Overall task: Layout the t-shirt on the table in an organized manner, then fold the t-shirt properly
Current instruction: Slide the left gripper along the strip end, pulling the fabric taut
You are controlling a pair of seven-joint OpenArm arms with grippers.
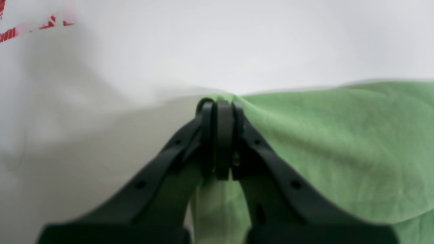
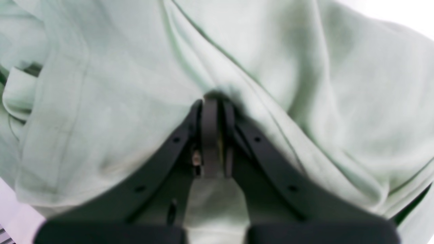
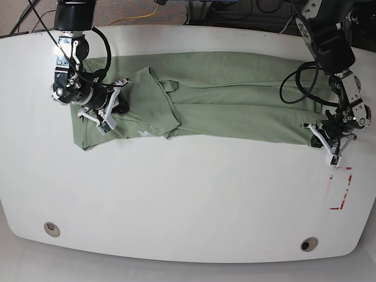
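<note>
The pale green t-shirt point(image 3: 235, 100) lies stretched lengthwise across the far half of the white table point(image 3: 188, 205), with a sleeve folded over near its left end. My right gripper point(image 3: 122, 98) sits on that left end and is shut on a pinch of cloth. In the right wrist view its fingers point(image 2: 212, 101) are pressed together with wrinkled t-shirt point(image 2: 101, 101) all around. My left gripper point(image 3: 312, 134) is shut on the shirt's near right corner. The left wrist view shows this gripper point(image 1: 222, 105) clamping the t-shirt point(image 1: 339, 142) at its edge, bare table point(image 1: 237, 40) beyond.
A red tape outline point(image 3: 341, 191) marks the table just in front of my left gripper, and it shows as red tape point(image 1: 20, 30) at the upper left of the left wrist view. Two grommet holes point(image 3: 51, 228) point(image 3: 309, 243) sit near the front edge. Cables point(image 3: 153, 12) hang behind the table.
</note>
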